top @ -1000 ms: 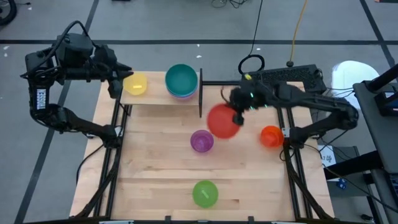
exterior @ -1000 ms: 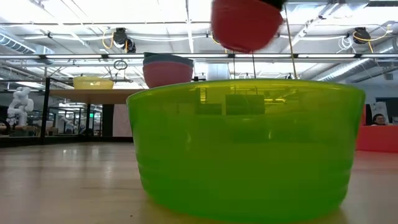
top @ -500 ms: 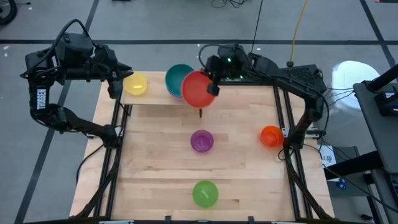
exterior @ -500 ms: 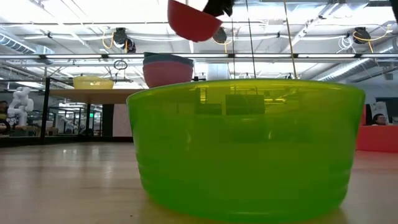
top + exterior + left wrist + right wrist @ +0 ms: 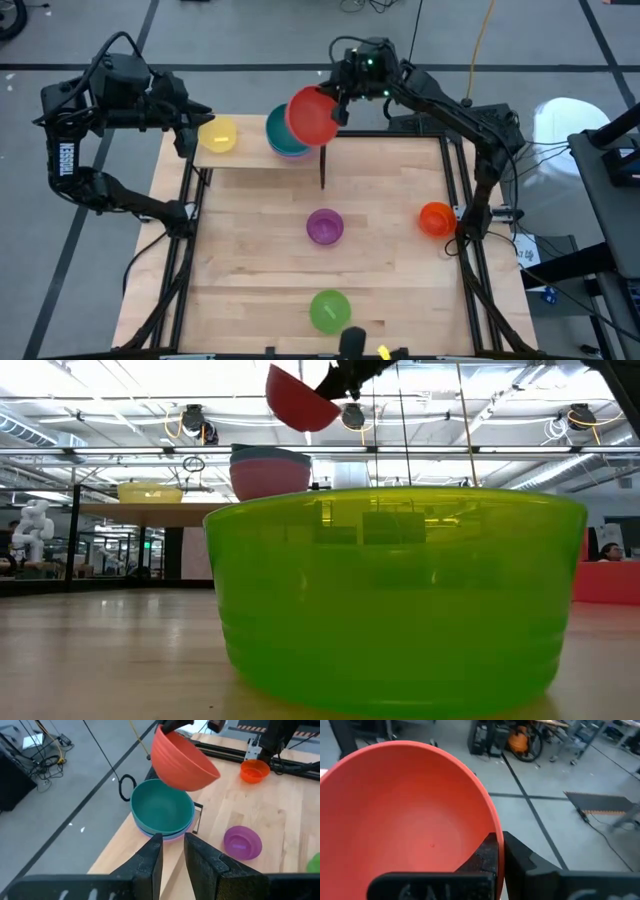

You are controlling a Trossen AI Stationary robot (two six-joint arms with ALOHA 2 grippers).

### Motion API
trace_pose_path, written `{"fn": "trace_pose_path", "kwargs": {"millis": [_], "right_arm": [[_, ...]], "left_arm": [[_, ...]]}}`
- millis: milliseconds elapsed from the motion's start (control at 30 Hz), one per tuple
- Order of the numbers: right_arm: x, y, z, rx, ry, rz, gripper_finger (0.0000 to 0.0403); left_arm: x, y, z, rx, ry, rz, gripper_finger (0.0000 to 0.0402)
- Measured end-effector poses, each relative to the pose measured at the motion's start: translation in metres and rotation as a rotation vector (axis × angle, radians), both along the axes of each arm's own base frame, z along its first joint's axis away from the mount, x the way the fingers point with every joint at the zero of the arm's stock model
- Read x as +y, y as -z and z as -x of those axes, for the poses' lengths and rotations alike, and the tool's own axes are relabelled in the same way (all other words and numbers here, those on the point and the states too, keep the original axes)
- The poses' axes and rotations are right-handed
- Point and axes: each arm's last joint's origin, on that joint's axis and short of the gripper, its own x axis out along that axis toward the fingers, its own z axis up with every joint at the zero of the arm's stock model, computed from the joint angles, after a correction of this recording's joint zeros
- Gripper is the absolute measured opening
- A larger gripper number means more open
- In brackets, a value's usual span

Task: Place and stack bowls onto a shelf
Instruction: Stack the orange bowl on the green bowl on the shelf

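The green bowl (image 5: 330,310) sits nearest the table's front edge, upright, and fills most of the low view. Behind it, about mid-table, the purple bowl (image 5: 324,226) rests alone. The orange bowl (image 5: 436,218) stands off at the table's (image 5: 250,270) right edge, close to the right arm's base.

Farther back is the shelf (image 5: 250,158), along the rear left of the table. The yellow bowl (image 5: 218,134) sits on its left part. On its right part stands a stack topped by the teal bowl (image 5: 283,130), with pink and blue rims showing beneath it in the left wrist view.

The right gripper (image 5: 341,108) is clamped on the rim of the red bowl (image 5: 312,115), one finger inside and one outside. It holds the bowl tilted in the air, above and just right of the stack, overlapping the teal bowl's edge from above but not touching it; the low view shows clear space between them.

The left gripper (image 5: 172,857) hovers at the shelf's left end, beside the yellow bowl, its fingers a narrow gap apart and holding nothing.

Beyond the table in the low view, a person (image 5: 610,551) is partly visible at the far right.
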Motion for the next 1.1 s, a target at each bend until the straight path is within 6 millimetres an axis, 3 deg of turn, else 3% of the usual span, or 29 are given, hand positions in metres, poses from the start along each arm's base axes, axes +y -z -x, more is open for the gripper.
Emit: {"fn": "trace_pose_path", "kwargs": {"millis": [667,1100], "right_arm": [[-0.032,0.053,-0.034,0.061,-0.129,0.000,0.0000],[-0.035,0.052,-0.038,0.030,-0.145,0.080,0.0005]], "left_arm": [[0.001,0.000,0.000,-0.035,-0.079,0.060,0.0086],[0.001,0.000,0.000,-0.042,-0.088,0.071,0.0086]]}}
